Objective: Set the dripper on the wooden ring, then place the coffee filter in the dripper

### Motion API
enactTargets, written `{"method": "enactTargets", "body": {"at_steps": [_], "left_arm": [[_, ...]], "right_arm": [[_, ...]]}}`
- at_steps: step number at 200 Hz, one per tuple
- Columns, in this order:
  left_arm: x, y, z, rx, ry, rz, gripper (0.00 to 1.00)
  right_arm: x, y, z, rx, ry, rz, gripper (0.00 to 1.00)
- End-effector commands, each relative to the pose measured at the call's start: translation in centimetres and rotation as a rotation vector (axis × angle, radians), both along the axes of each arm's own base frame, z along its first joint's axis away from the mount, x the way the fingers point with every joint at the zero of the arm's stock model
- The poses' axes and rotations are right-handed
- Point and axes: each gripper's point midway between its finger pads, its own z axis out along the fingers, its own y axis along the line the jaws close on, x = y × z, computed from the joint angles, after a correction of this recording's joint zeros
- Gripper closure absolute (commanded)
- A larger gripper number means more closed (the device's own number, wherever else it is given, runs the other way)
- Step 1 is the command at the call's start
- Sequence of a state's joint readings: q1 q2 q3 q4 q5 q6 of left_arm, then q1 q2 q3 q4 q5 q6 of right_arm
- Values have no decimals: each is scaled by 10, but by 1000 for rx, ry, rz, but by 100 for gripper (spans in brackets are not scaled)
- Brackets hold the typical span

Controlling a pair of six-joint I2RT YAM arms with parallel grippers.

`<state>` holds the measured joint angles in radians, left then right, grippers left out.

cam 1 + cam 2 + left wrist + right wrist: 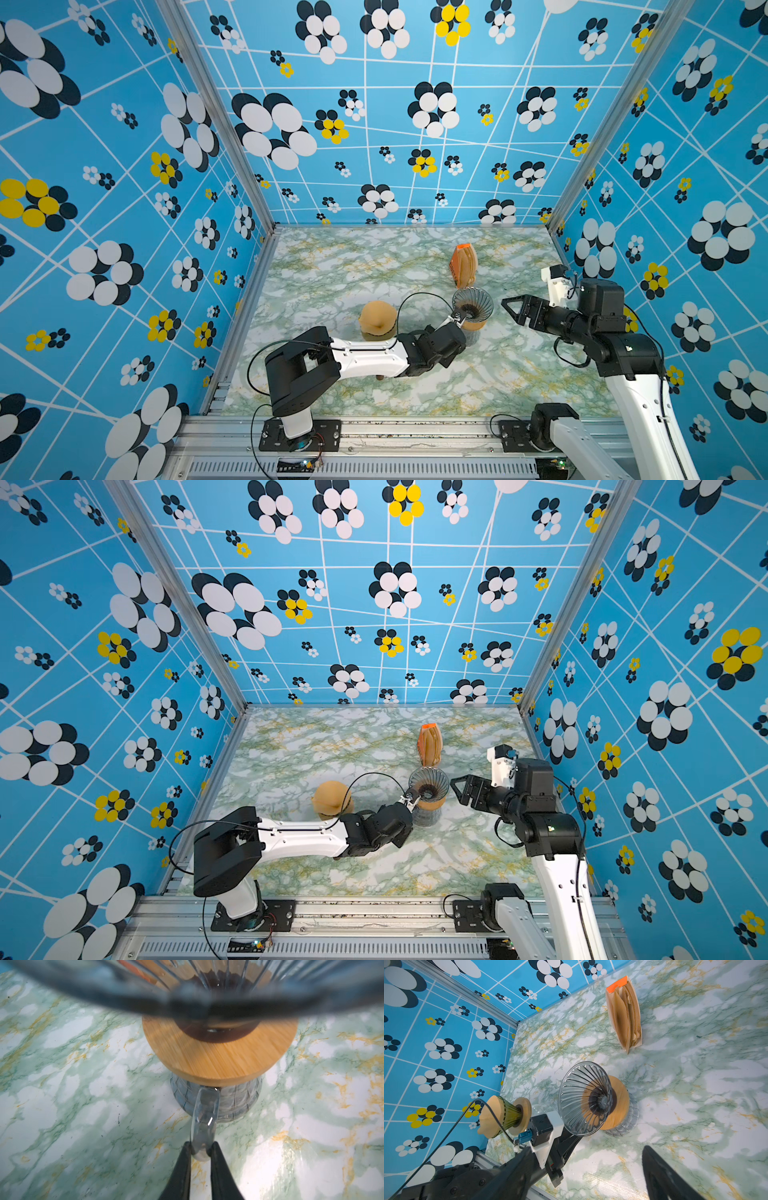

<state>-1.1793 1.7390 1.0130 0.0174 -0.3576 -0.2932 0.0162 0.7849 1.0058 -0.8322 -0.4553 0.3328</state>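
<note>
We see the filters standing on edge in an orange-tabbed pack on the far right part of the table, and none of them is in a gripper. The wrist view of the right arm shows them as a tight brown stack, clear of everything else. Just nearer than the pack, with bare table between them, stands the clear ribbed dripper; we see no paper in its cone. It sits on a wooden ring, which rests on a glass cup. A clear handle comes out from just under the ring. The left gripper reaches in from the near left, and its black fingers are clamped on the outer end of that handle, one on each side. To the right of the dripper, and apart from it, the right gripper hangs above the table pointing left toward it. Its fingers stand wide apart with nothing between them. Left of the clear dripper, beside the left arm, we see a green dripper on its own wooden ring, with a tan filter bulging from its top.
</note>
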Motion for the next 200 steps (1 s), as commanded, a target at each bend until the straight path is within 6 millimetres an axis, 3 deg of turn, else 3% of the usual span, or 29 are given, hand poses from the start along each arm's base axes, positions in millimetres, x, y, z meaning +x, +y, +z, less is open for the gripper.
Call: {"method": "enactTargets", "body": {"at_steps": [1,151,200], "left_arm": [[-3,8,10,-13,-18,35,83],[-20,22,6,-15,-11,63,81],[-20,23,19,-33,-18,65,65]], "right_arm": [[1,0,0,17,2,-7,16],[3,3,-2,41,11,-6,17],[4,10,-3,91,31,17,19]]}}
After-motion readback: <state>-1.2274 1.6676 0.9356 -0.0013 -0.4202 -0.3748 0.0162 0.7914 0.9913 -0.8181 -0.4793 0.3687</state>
